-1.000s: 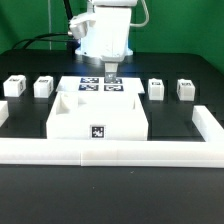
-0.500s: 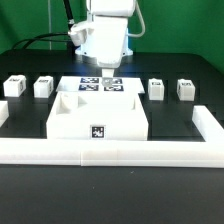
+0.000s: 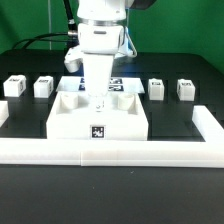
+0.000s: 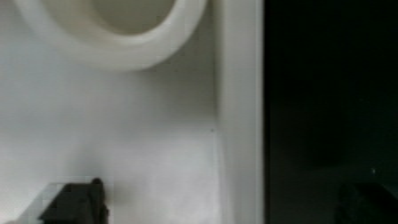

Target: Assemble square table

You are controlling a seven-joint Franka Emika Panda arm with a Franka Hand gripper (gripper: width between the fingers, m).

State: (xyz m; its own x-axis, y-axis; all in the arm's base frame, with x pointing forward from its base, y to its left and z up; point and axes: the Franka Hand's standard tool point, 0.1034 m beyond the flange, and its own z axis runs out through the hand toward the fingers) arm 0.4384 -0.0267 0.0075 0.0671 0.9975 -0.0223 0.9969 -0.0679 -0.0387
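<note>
- Hand (image 3: 98, 97) sits low at the far edge of the tabletop (image 3: 97, 118), centre of the exterior view. The jaws are spread wide and grip nothing.
- Wrist view: the dark fingertips (image 4: 71, 205) stand one on each side of the tabletop's raised rim (image 4: 238, 120), one over white plastic, the other over dark ground. My reading is that the hand straddles the rim to take the tabletop by its wall. I cannot tell whether it touches.
- A round corner hole (image 4: 128, 28) lies close to the hand, empty.
- The tabletop lies flat, rim up, its tag facing the camera, just behind the border rail (image 3: 110, 152) across the lower frame. The rail likely serves as a stop to square parts against.
- Legs (image 3: 43, 86): two at the exterior view's left and two at its right, in a row, well apart from the tabletop. None is fitted, so the job looks early.
- Marker board (image 3: 122, 86) lies behind the tabletop, partly hidden by the arm.
- The table (image 3: 30, 190) is black and matte. Green backdrop at upper right, dark cable at upper left.
</note>
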